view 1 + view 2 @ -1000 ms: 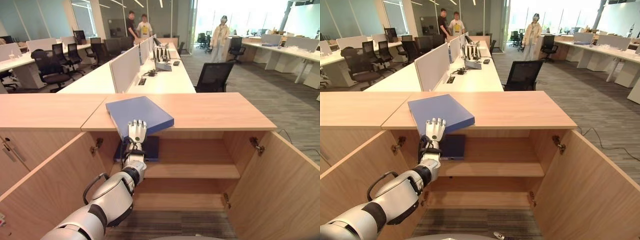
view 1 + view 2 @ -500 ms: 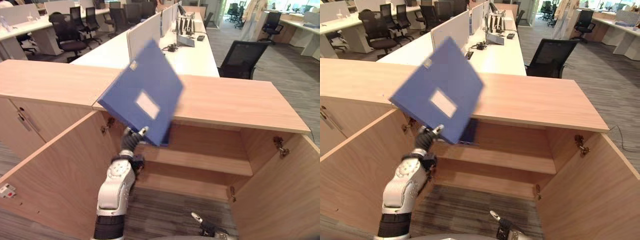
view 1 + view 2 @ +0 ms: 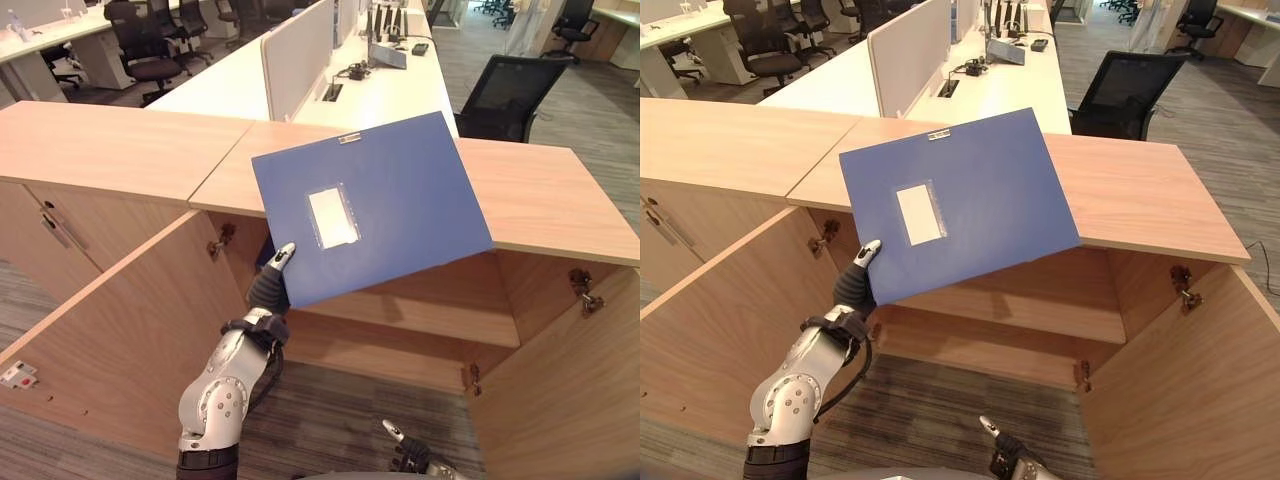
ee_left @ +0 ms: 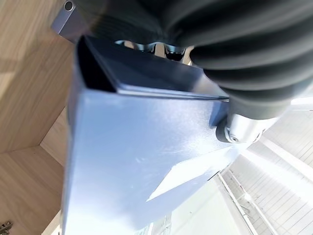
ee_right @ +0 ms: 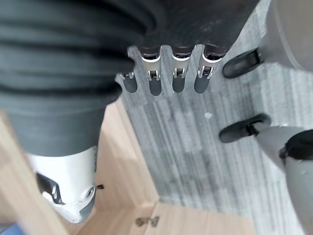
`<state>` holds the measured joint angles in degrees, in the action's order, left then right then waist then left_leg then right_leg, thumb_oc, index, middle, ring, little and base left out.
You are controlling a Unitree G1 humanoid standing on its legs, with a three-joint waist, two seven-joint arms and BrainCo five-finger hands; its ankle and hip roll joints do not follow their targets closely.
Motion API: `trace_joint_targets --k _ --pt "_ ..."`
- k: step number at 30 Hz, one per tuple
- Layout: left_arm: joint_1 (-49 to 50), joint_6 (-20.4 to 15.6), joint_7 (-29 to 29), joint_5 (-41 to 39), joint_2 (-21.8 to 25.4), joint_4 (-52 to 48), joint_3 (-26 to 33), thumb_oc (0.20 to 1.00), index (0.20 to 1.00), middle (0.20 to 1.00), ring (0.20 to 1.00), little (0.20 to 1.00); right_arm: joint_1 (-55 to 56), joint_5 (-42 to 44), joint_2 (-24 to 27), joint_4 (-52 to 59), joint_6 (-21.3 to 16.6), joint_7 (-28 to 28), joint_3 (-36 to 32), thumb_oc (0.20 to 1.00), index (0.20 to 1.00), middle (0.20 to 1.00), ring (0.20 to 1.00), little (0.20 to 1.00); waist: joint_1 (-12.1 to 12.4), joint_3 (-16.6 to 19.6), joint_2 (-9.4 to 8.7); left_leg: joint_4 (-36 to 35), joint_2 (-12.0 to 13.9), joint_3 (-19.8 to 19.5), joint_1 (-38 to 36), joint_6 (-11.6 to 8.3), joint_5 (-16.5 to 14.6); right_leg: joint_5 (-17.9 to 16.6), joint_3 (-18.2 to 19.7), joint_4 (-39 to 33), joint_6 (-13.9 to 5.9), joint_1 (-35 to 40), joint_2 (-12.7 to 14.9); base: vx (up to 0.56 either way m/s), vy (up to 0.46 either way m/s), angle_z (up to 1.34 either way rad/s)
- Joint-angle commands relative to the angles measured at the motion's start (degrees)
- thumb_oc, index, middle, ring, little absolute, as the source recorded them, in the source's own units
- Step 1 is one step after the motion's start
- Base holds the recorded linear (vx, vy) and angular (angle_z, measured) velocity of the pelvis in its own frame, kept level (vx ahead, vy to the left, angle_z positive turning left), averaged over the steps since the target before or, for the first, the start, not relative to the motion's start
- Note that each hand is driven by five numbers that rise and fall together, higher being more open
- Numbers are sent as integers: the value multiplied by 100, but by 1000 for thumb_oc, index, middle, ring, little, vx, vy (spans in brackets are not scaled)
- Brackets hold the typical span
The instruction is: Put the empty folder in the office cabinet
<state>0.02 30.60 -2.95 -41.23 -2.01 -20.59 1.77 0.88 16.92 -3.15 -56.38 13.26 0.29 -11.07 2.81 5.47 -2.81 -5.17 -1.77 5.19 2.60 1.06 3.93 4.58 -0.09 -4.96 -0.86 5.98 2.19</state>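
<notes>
Blue folder (image 3: pixel 372 205) was held up in the air by its lower left corner, its broad cover tilted toward the camera, with a pale rectangular label pocket (image 3: pixel 333 216) near its middle and a small tag at its top edge. The left hand (image 3: pixel 272 283) pinched that corner, a silver-tipped thumb (image 3: pixel 283 254) lying on the front face and the fingers hidden behind the cover; in the left wrist view the folder's spine and face (image 4: pixel 137 161) ran away from the ribbed cover with the thumb pressed against its edge. The right hand (image 5: pixel 166 73) hung low over grey carpet (image 5: pixel 205 152), its fingers straight, side by side and holding nothing.

Just beyond the left hand's fingertips stood the open wooden office cabinet (image 3: pixel 560 205), both doors swung wide: the left door (image 3: pixel 110 340) beside the raised arm, the right door (image 3: pixel 570 400) well apart from it. The folder covered much of the cabinet's opening, and a shelf (image 3: pixel 420 325) showed below its lower edge. The folder's upper half overlapped the cabinet's top, whether touching it I could not tell.

Farther past the fingers ran a long white desk (image 3: pixel 300 90) with a grey divider panel (image 3: pixel 295 55), a black mesh chair (image 3: pixel 515 95) behind the cabinet, and more office chairs (image 3: pixel 150 40) at the far left.
</notes>
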Motion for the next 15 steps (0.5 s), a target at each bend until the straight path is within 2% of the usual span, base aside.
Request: trace_joint_targets --k 1,3,5,8,9,10,14,15 --pt "-160 -462 314 -571 -621 -178 -40 200 200 200 200 200 -280 267 -232 75 -4 285 -120 1000 1000 1000 1000 1000 129 319 77 17 130 -210 -451 -88 -791 -392 -52 -4 183 -520 -178 0 0 0" --pt "-140 -455 309 -552 -608 -135 -63 200 200 200 200 200 -290 300 -252 228 19 326 -107 1000 1000 1000 1000 1000 122 310 79 17 129 -206 -447 -88 -791 -396 -53 -4 183 -525 -176 0 0 0" --pt "-47 -352 380 -342 -325 -76 -102 200 200 200 200 200 -278 306 -205 739 79 477 -56 1000 1000 1000 1000 1000 110 289 93 17 129 -209 -445 -88 -794 -394 -57 -4 181 -534 -170 0 0 0" --pt "-12 -122 770 -139 343 -90 -96 200 200 200 200 200 -223 351 -57 1236 91 582 -115 1000 1000 1000 1000 1000 99 289 128 17 125 -212 -447 -86 -799 -392 -59 -4 176 -539 -162 0 0 0" --pt "-4 -108 806 -126 371 -97 -91 200 200 200 200 200 -201 361 -84 1279 116 577 -107 1000 1000 1000 1000 1000 99 288 104 17 126 -213 -448 -86 -800 -392 -59 -4 176 -539 -164 0 0 0" --pt "-56 -18 1201 -154 817 -181 -24 200 200 200 200 200 -182 475 51 1668 142 662 -228 1000 1000 1000 1000 1000 99 289 125 17 126 -212 -451 -83 -815 -378 -58 -4 172 -548 -166 0 0 0" --pt "-254 162 2041 -293 1548 -222 8 200 200 200 200 200 -188 799 421 2511 215 752 -513 1000 1000 1000 1000 1000 70 319 129 17 126 -199 -461 -74 -843 -346 -59 -4 165 -556 -157 0 0 0" --pt "-289 271 2276 -199 1955 -174 -6 200 200 200 200 200 -205 996 716 3060 270 713 -662 1000 1000 1000 1000 1000 47 327 138 17 121 -201 -464 -69 -847 -337 -58 -4 166 -552 -153 0 0 0"
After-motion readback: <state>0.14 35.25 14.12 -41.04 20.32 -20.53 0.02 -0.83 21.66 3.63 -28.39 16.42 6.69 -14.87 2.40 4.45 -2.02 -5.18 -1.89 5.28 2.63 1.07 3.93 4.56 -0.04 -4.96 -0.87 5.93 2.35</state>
